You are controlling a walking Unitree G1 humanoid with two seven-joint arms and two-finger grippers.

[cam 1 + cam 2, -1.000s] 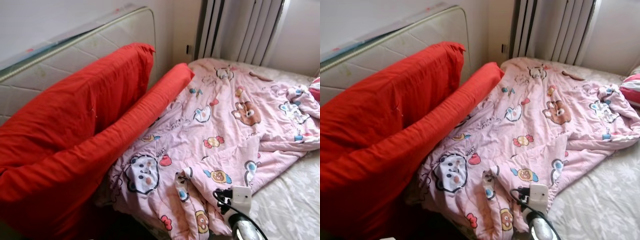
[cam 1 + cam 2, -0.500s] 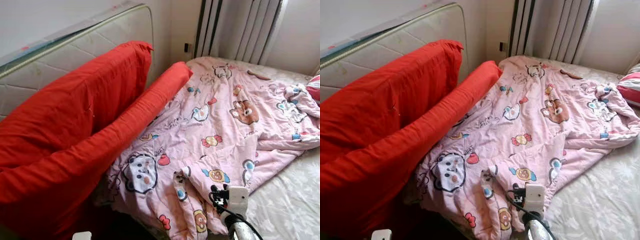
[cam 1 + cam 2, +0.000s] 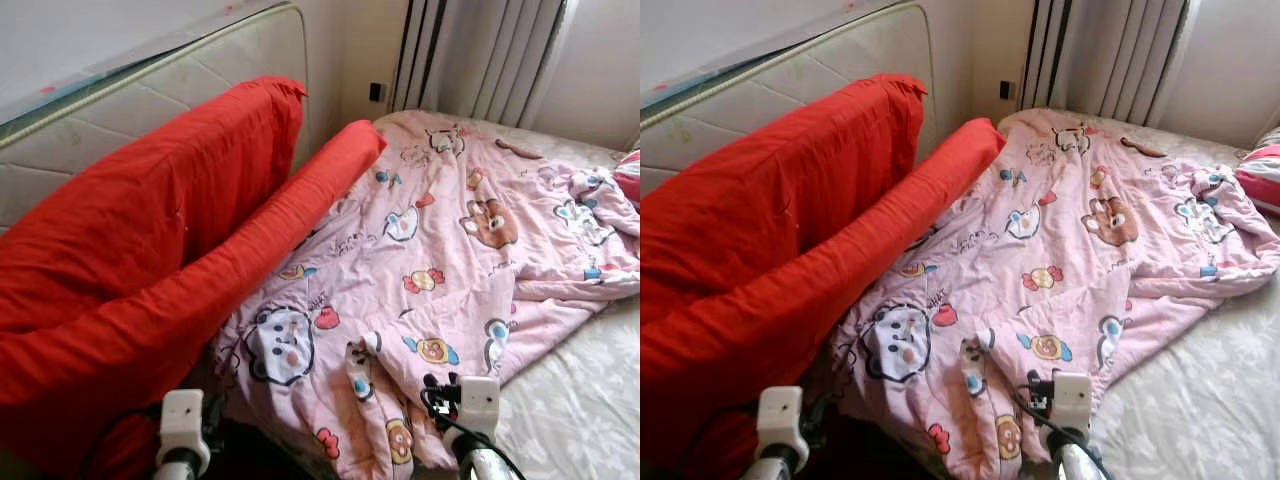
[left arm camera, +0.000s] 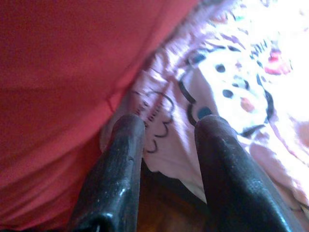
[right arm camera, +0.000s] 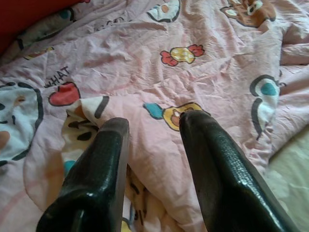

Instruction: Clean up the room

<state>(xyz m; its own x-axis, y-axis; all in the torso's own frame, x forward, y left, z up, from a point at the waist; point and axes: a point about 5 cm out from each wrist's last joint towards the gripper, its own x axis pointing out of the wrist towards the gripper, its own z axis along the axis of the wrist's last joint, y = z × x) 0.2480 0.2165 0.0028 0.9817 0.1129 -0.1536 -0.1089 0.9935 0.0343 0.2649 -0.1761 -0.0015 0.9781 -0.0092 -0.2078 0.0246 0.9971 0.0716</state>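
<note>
quilt point(image 3: 430, 250) edge hides under red cushion point(image 3: 150, 260); left claw point(image 4: 166, 128) and right claw point(image 5: 152, 123) both spread, empty.

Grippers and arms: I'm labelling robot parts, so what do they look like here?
Each gripper, left and right, has two long, glossy black fingers with rounded tips. In the eye views each wrist carries a white boxy block, with black cables and silver arm below.
</note>
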